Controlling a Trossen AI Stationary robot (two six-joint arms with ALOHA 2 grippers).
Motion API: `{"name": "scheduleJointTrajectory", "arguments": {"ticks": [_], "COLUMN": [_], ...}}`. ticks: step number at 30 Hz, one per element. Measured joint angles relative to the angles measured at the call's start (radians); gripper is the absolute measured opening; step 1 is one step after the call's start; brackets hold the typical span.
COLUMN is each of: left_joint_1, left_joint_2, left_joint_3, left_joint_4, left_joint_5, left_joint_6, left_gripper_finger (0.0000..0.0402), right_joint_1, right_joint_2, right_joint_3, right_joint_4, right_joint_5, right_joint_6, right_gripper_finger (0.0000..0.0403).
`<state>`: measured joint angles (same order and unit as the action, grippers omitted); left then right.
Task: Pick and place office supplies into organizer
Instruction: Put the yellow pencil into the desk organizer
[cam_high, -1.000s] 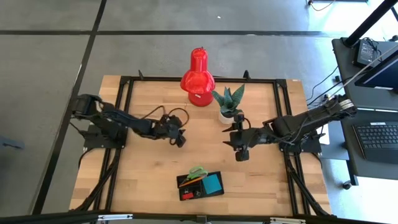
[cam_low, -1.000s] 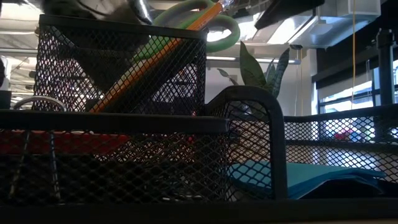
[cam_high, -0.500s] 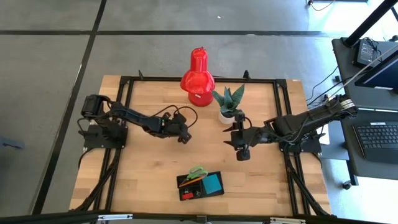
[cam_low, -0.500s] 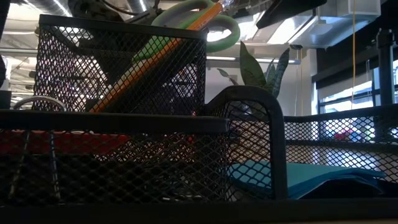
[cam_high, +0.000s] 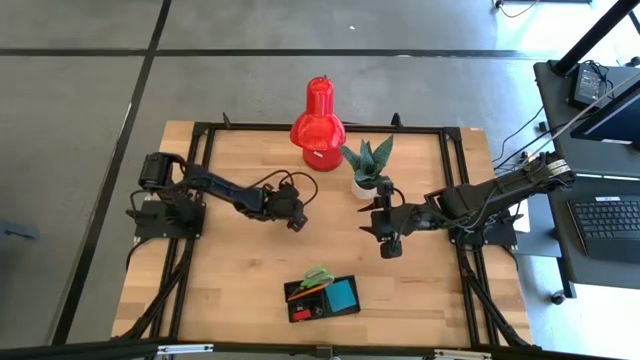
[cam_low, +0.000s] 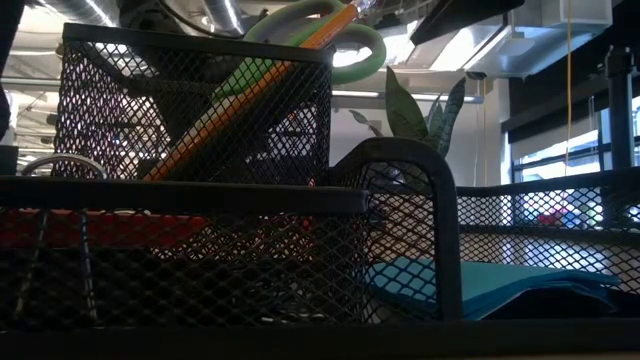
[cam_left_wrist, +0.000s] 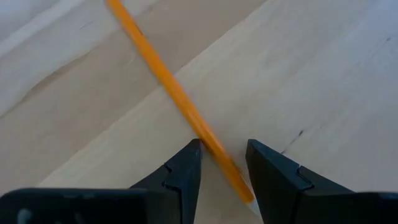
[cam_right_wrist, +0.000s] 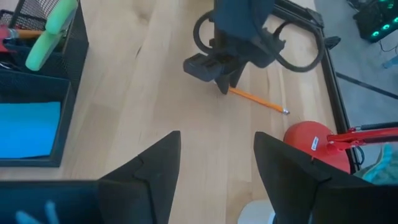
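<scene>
A: Where was the left claw (cam_high: 294, 221)?

B: It was down low on the pale wooden surface (cam_high: 230, 280), to the left of the big red lamp-like thing (cam_high: 318, 118) and a little nearer the front edge. Its two dark fingers (cam_left_wrist: 186, 171) stood apart, one on each side of a thin orange pencil (cam_left_wrist: 180, 102). The pencil lay flat on the wood. The fingers had not squeezed it.

A: Which end of the pencil was in the gap?

B: One end sat right between the fingertips. The rest of it stuck out past the claw. From the right wrist camera, the far tip with the small metal end pointed toward the red lamp.

A: And the right claw (cam_high: 388, 247)?

B: It hung to the right of the red lamp, just in front of the green plant in the white pot (cam_high: 367, 167). Its fingers (cam_right_wrist: 149, 174) were spread apart and nothing was in them.

A: Where was the black wire-mesh tray with two parts (cam_high: 322, 298)?

B: It sat near the front edge of the surface, well apart from the red lamp and from both claws. The green-handled scissors (cam_low: 310, 25) and another orange pencil (cam_low: 250, 95) stood in its tall mesh cup. A blue square note pad (cam_high: 342, 293) lay in the low part beside the cup. Something flat and red (cam_low: 100, 228) showed through the mesh too.
</scene>
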<state>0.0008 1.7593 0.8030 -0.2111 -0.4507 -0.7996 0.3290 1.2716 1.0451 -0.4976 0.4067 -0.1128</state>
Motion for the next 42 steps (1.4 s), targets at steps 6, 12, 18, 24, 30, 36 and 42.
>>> {"name": "scheduleJointTrajectory", "arguments": {"ticks": [6,12,18,24,30,36,42], "left_joint_1": [0.006,-0.022,-0.045,-0.08,-0.111,-0.143,-0.208], "left_joint_2": [0.01,0.009,0.009,0.009,0.009,0.009,0.009], "left_joint_3": [0.005,0.005,0.004,0.003,0.003,0.001,-0.002], "left_joint_4": [-0.046,-0.066,-0.073,-0.081,-0.089,-0.09,-0.062], "left_joint_5": [0.025,0.039,0.049,0.035,0.021,0.015,0.015], "left_joint_6": [0.003,0.123,0.268,0.381,0.402,0.439,0.521], "left_gripper_finger": [0.0121,0.0081,0.0027,0.0012,0.0016,0.0008,0.0008], "right_joint_1": [0.0,0.0,0.003,-0.001,-0.006,-0.026,-0.026], "right_joint_2": [0.0,0.0,0.0,0.002,0.003,0.004,0.003], "right_joint_3": [0.0,0.0,0.0,-0.015,-0.249,-0.499,-0.588], "right_joint_4": [0.003,0.009,0.008,0.017,0.309,0.759,0.849], "right_joint_5": [0.0,0.0,0.0,0.002,-0.004,-0.094,-0.097], "right_joint_6": [-0.001,0.003,0.016,0.206,0.266,0.277,0.378], "right_gripper_finger": [0.0207,0.0207,0.0207,0.0207,0.0207,0.0207,0.0207]}}
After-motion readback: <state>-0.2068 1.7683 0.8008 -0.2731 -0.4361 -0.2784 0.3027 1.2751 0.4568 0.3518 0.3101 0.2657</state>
